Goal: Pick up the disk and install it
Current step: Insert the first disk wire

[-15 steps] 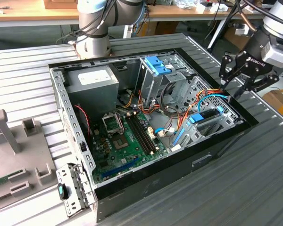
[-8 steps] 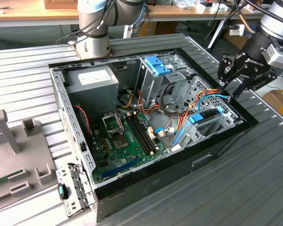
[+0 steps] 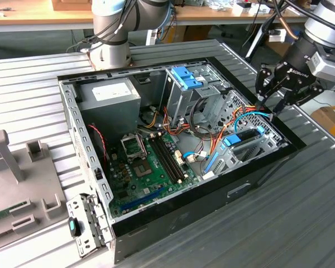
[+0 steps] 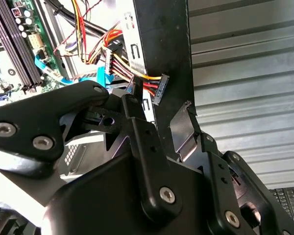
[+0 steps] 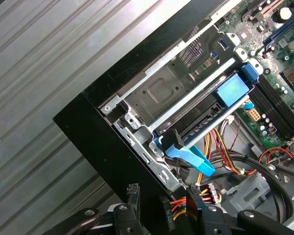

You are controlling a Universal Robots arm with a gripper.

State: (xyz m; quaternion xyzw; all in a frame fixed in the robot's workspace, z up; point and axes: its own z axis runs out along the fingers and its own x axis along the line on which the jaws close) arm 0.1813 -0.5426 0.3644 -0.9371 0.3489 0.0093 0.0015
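In the exterior view, the gripper [image 3: 269, 100] hung in the upper part of the frame at the exterior view's right, over the side wall of the open computer case [image 3: 212, 195]. Its fingers were spread and held nothing. The disk [image 3: 244, 139] sat inside the case in a bay just below and toward the exterior view's left of the gripper, its long axis running left to right across the frame and rising slightly rightward.

In the second wrist view, the released gripper [image 4: 159, 105] stood over the black case wall [image 4: 171, 49], near a bundle of coloured power wires [image 4: 122, 66].

In the first wrist view, the gripper [image 5: 161, 196] was empty. The disk [image 5: 231, 92] lay lengthwise in its metal bay, its blue carrier end pointing toward the motherboard [image 5: 279, 83].
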